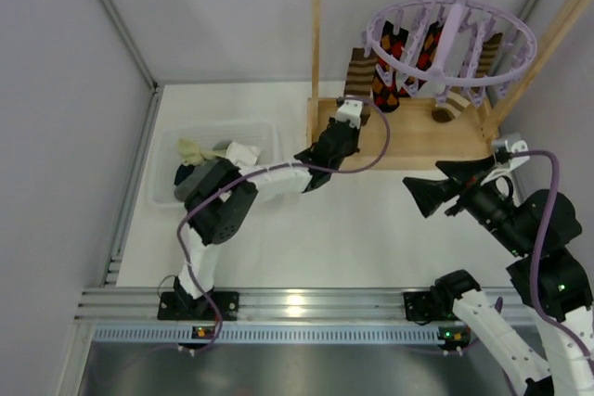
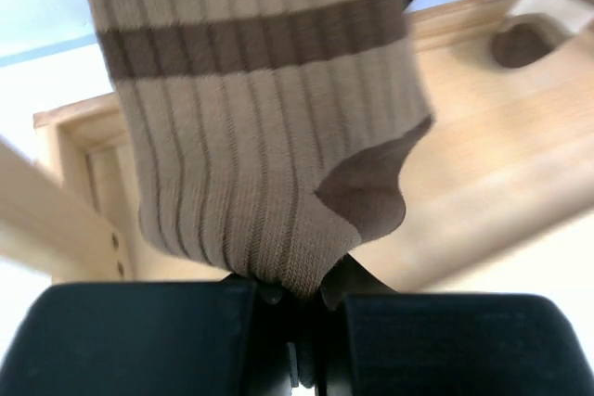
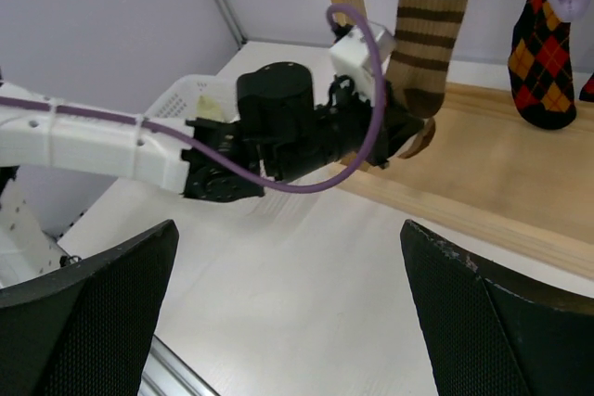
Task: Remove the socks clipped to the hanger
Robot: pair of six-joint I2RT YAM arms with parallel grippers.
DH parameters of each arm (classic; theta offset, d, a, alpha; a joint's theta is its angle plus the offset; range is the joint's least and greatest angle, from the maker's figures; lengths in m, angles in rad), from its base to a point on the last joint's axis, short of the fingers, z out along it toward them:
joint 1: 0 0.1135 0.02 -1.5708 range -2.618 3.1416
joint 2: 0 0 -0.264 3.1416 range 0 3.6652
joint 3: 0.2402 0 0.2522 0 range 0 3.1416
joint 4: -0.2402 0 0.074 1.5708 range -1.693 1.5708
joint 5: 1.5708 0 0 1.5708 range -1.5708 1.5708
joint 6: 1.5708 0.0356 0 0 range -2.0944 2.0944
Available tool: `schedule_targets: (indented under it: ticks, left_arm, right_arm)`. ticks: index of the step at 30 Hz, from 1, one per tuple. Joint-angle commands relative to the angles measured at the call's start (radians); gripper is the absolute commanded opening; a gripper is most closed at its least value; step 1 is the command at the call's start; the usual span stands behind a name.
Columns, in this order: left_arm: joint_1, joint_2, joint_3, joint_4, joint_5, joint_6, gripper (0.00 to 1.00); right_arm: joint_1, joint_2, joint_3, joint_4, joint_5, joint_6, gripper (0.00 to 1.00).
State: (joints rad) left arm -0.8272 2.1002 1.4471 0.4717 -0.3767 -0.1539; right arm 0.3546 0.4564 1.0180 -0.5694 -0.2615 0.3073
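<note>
Left wrist view: striped sock (image 2: 260, 136) hangs from the purple hanger (image 1: 452, 39), toe end down at the left tool (image 2: 299, 308) | left tool: closed tight, pinching the sock's toe | right tool (image 3: 288, 299): wide open, holding nothing, well apart from the sock

Striped and diamond-patterned socks (image 1: 394, 57) dangle — toes down — from the lavender hanger (image 1: 452, 34).

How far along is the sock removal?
Done: a white sock lies in the clear plastic bin. In hand: left gripper shut on the brown-and-tan striped sock, still clipped. Left: diamond-patterned socks and another striped one on the round lavender plastic hanger.
</note>
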Motion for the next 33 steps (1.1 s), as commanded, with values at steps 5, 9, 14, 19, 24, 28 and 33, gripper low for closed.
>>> schedule_targets:
  ticks: [5, 9, 14, 19, 24, 28, 33]
  left_arm:
    - [-0.137, -0.276, -0.246, 0.065, -0.180, -0.056, 0.00]
    - [-0.245, -0.310, -0.290, 0.064, -0.254, 0.007, 0.00]
    - [-0.395, -0.293, -0.289, 0.062, -0.366, 0.091, 0.00]
    - [-0.509, -0.220, -0.193, 0.061, -0.450, 0.191, 0.00]
    - [-0.581, -0.087, -0.027, 0.061, -0.539, 0.345, 0.00]
    - [-0.627, 0.030, 0.123, 0.061, -0.634, 0.492, 0.00]
    - [-0.647, 0.132, 0.264, 0.061, -0.662, 0.574, 0.00]
  right_arm:
    - [-0.017, -0.013, 0.174, -0.087, 0.085, -0.022, 0.99]
    - [-0.016, 0.014, 0.229, -0.129, 0.108, -0.040, 1.00]
    - [-0.016, 0.090, 0.310, -0.187, 0.159, -0.066, 0.99]
    - [-0.016, 0.188, 0.402, -0.245, 0.205, -0.089, 0.99]
    - [-0.017, 0.303, 0.517, -0.322, 0.290, -0.116, 0.99]
    - [-0.016, 0.427, 0.615, -0.388, 0.416, -0.123, 0.95]
    - [-0.016, 0.525, 0.656, -0.411, 0.530, -0.123, 0.89]
